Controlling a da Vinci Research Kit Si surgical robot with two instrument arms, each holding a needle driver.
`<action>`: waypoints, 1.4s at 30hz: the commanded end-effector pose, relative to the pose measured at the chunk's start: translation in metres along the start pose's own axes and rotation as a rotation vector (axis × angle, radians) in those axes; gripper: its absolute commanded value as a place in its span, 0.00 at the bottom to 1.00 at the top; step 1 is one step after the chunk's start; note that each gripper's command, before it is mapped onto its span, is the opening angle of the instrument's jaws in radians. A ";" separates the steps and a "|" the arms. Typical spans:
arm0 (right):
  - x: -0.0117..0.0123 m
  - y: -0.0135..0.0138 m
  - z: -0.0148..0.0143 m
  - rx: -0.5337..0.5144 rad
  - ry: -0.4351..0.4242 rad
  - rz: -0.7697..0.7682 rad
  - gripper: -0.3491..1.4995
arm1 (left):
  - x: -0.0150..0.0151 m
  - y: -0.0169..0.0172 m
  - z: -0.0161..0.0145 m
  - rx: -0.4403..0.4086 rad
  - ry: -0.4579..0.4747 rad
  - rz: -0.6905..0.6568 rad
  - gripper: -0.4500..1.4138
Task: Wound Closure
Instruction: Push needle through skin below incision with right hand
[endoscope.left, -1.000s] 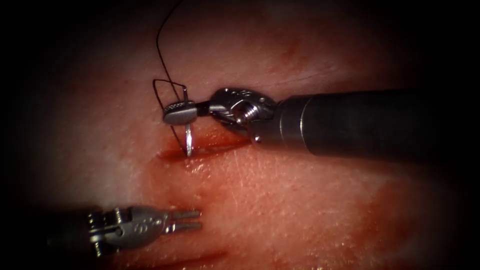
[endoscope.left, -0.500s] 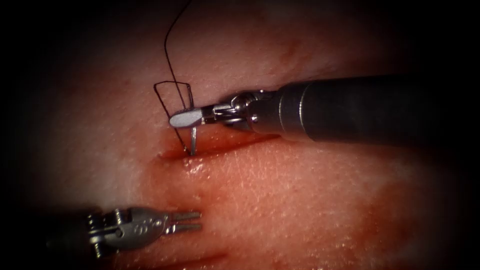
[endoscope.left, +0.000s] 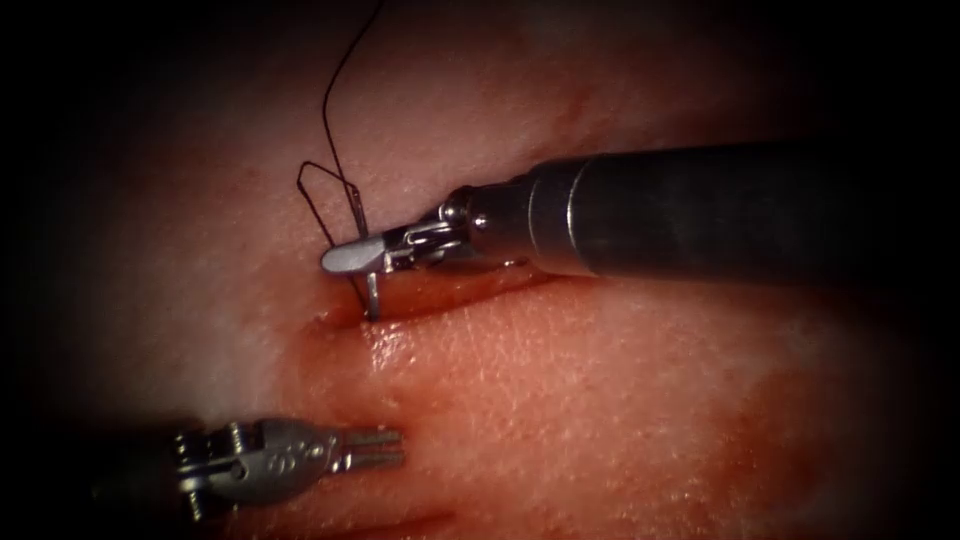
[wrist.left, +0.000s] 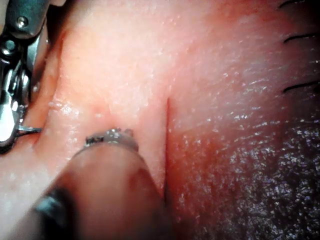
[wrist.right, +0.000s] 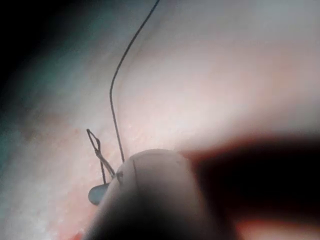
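Holding the needle, endoscope view: right gripper (endoscope.left: 350, 255) is pressed together on the needle (endoscope.left: 371, 290) near its upper part, so the point meets the tissue (endoscope.left: 600, 400) at the left end of the cut (endoscope.left: 440, 295); whether it has entered, I cannot tell.
Thread, endoscope view: thread (endoscope.left: 335, 90) loops beside the gripper and rises away.
Left gripper, endoscope view: left gripper (endoscope.left: 385, 450) hangs well apart below the cut, slightly spread, holding nothing, likely kept clear.
Left wrist view: right gripper (wrist.left: 7, 125) touches the needle (wrist.left: 30, 130) at the cut.
Right wrist view: thread (wrist.right: 117, 85) trails over tissue above the needle (wrist.right: 102, 160).

Needle (endoscope.left: 372, 292) tip hidden in cut (endoscope.left: 440, 295)
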 end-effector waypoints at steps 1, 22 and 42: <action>-0.0007 0.0005 0.0009 0.004 -0.017 0.011 0.00 | 0.0000 0.0000 0.0007 0.000 0.000 0.000 0.11; -0.0042 -0.0008 0.0021 -0.004 0.004 0.032 0.00 | -0.0002 -0.0001 0.0005 -0.002 0.001 0.002 0.11; 0.0079 -0.0097 -0.0053 -0.350 0.354 -1.025 0.77 | -0.0005 0.0002 -0.0002 -0.002 0.000 0.003 0.11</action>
